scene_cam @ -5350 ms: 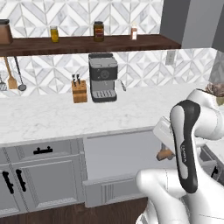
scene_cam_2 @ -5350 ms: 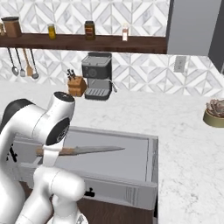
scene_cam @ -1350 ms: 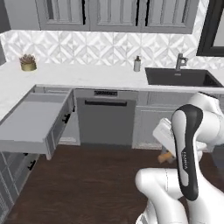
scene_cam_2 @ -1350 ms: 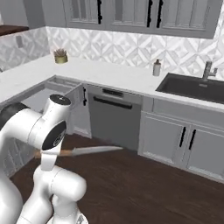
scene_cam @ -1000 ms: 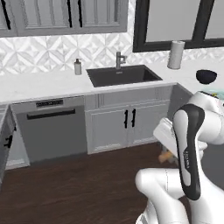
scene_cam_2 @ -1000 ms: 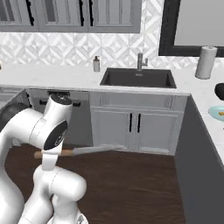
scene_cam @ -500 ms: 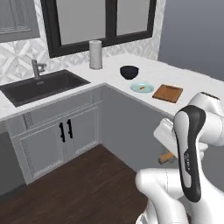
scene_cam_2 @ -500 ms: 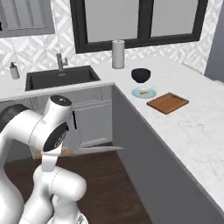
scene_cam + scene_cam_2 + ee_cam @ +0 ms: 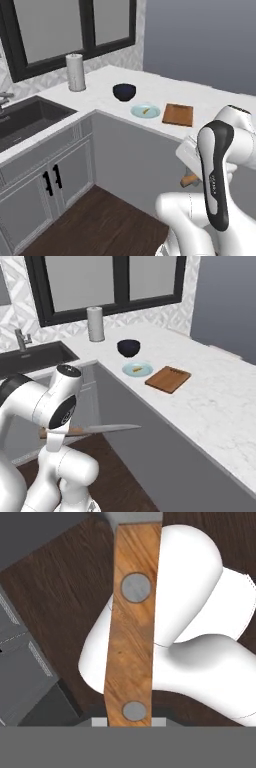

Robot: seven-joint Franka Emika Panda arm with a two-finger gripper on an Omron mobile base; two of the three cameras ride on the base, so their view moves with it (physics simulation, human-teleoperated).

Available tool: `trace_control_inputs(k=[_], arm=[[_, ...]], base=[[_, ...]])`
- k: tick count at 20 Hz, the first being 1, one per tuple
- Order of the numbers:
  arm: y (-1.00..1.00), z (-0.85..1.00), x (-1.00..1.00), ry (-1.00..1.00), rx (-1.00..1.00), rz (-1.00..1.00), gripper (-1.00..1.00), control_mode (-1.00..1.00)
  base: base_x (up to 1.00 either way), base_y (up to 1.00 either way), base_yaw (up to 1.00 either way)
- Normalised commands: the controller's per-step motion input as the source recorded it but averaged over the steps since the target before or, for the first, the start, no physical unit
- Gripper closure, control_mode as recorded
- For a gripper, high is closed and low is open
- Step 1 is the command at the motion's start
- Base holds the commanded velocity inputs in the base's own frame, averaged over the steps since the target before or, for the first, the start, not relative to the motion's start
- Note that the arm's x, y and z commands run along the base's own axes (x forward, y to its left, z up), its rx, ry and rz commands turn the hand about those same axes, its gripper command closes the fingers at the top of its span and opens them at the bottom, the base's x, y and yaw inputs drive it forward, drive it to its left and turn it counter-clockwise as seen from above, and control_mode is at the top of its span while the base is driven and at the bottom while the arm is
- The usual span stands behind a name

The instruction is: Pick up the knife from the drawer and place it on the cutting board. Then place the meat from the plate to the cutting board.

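My claw: it is closed on the knife (image 9: pixel 90 430), low over the dark wood floor (image 9: pixel 95 220), in front of the counter (image 9: pixel 210 391) that carries the cutting board (image 9: pixel 168 378)
Knife: I hold it by the wooden handle; in the right base view the grey blade points level toward the counter wall, well below the cutting board; in the hand view the handle (image 9: pixel 132 622) with two grey rivets runs up the middle; in the left base view only the end of the handle (image 9: pixel 190 180) shows beside my arm
Cutting board: it lies flat on the white counter, bare, well apart from my claw (image 9: pixel 178 114)
Plate: it sits just beside the cutting board, on the side toward the sink (image 9: pixel 35 356), near but not touching it (image 9: pixel 146 110)
Meat: a small orange piece lying on the plate, near its middle (image 9: pixel 138 370)
Dark bowl: it stands behind the plate, farther from the cutting board (image 9: pixel 128 347)
Paper towel roll: upright by the window, beyond the bowl from the cutting board (image 9: pixel 95 324)
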Motion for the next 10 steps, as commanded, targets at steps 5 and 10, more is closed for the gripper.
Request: trace_control_inputs(k=[5,10], arm=[[0.00,0.00,0.00,0.00,0.00,0.00,1.00,1.00],[0.00,0.00,0.00,0.00,0.00,0.00,1.00,1.00]], base=[[0.62,0.58,-0.32],[0.61,0.10,-0.36]])
